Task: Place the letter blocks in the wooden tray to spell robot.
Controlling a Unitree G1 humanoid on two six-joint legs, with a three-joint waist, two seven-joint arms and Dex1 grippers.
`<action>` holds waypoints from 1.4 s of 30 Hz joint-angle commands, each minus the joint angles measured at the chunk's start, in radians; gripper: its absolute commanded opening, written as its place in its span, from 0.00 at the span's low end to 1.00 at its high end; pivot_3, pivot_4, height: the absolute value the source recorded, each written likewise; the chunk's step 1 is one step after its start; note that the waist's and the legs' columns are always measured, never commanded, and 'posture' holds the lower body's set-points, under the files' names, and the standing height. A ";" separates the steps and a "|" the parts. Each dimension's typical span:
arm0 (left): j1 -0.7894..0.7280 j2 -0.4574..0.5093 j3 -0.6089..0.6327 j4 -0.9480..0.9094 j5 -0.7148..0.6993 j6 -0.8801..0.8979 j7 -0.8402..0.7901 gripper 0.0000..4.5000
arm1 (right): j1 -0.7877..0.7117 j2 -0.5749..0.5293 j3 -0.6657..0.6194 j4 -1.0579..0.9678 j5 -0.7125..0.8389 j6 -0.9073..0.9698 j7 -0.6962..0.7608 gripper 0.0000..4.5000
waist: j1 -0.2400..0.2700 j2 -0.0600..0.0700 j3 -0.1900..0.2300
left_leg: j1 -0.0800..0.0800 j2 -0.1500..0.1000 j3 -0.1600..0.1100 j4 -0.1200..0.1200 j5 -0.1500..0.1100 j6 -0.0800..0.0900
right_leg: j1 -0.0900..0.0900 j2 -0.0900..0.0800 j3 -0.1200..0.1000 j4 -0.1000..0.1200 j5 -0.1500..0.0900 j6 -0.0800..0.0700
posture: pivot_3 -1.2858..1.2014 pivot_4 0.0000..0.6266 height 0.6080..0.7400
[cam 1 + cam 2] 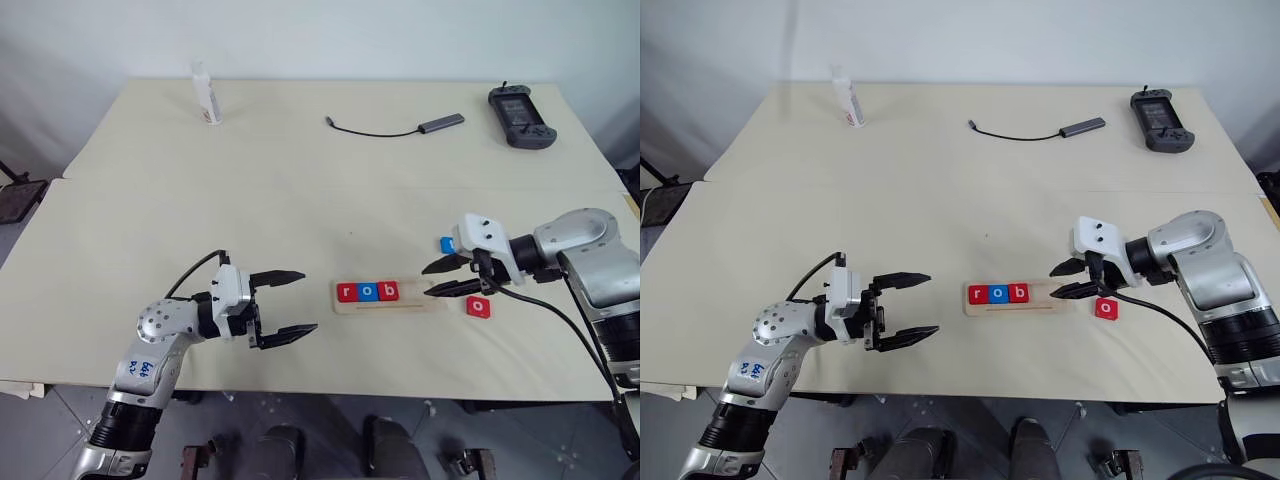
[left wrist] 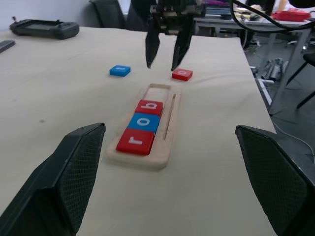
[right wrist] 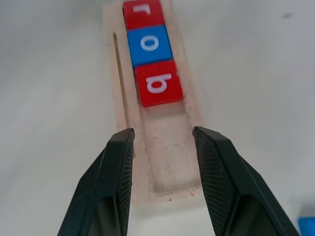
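The wooden tray [image 1: 416,294] lies on the table in front of me. Three letter blocks fill its left part: a red r [image 1: 346,292], a blue o [image 1: 368,292] and a red b [image 1: 389,291]. A second red o block [image 1: 479,307] lies on the cloth just right of the tray. A blue block [image 1: 447,244] lies behind my right gripper. My right gripper [image 1: 445,278] hangs over the tray's bare right end [image 3: 170,147], open, with nothing between its fingers. My left gripper [image 1: 308,300] stands wide open to the left of the tray, pointing at it.
At the table's far side stand a white bottle [image 1: 206,94], a grey adapter with a cable [image 1: 440,123] and a black handheld controller [image 1: 520,116]. The table's front edge runs just below both grippers.
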 commanded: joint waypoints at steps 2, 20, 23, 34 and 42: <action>0.031 0.015 0.030 -0.063 -0.013 -0.010 0.012 1.00 | 0.036 -0.084 -0.030 0.032 -0.025 -0.036 0.019 0.44 | 0.006 0.000 0.000 | 0.000 0.000 -0.001 0.000 0.000 0.000 | 0.000 0.000 -0.001 0.000 0.000 0.000 | 0.52 0.24 1.00; 0.021 0.007 0.019 -0.068 -0.012 0.002 0.014 1.00 | 0.085 -0.122 -0.010 0.284 -0.145 -0.254 -0.018 0.91 | -0.007 0.000 0.000 | 0.001 0.001 0.001 0.001 0.000 0.000 | 0.001 0.001 -0.001 -0.001 0.000 0.000 | 0.52 0.24 1.00; 0.020 0.007 0.021 -0.069 -0.011 0.003 0.017 1.00 | 0.072 -0.121 0.004 0.297 -0.154 -0.246 0.002 0.75 | -0.007 0.000 0.000 | 0.002 0.001 0.001 0.001 0.000 0.000 | 0.002 0.001 -0.001 -0.001 0.000 0.000 | 0.52 0.24 1.00; 0.020 0.004 0.022 -0.068 -0.007 -0.002 0.030 1.00 | 0.029 -0.089 -0.036 0.145 -0.085 -0.172 0.033 0.32 | -0.008 0.001 0.000 | 0.001 0.001 0.000 0.000 0.000 0.000 | 0.001 0.001 -0.001 -0.002 0.000 0.000 | 0.52 0.24 1.00; 0.017 -0.006 0.016 -0.065 -0.003 -0.005 0.040 1.00 | -0.038 -0.026 0.044 -0.008 -0.107 -0.020 0.020 0.32 | -0.008 0.001 0.000 | 0.001 0.001 0.000 0.000 0.000 -0.001 | 0.001 0.001 -0.001 -0.001 0.000 0.000 | 0.52 0.24 1.00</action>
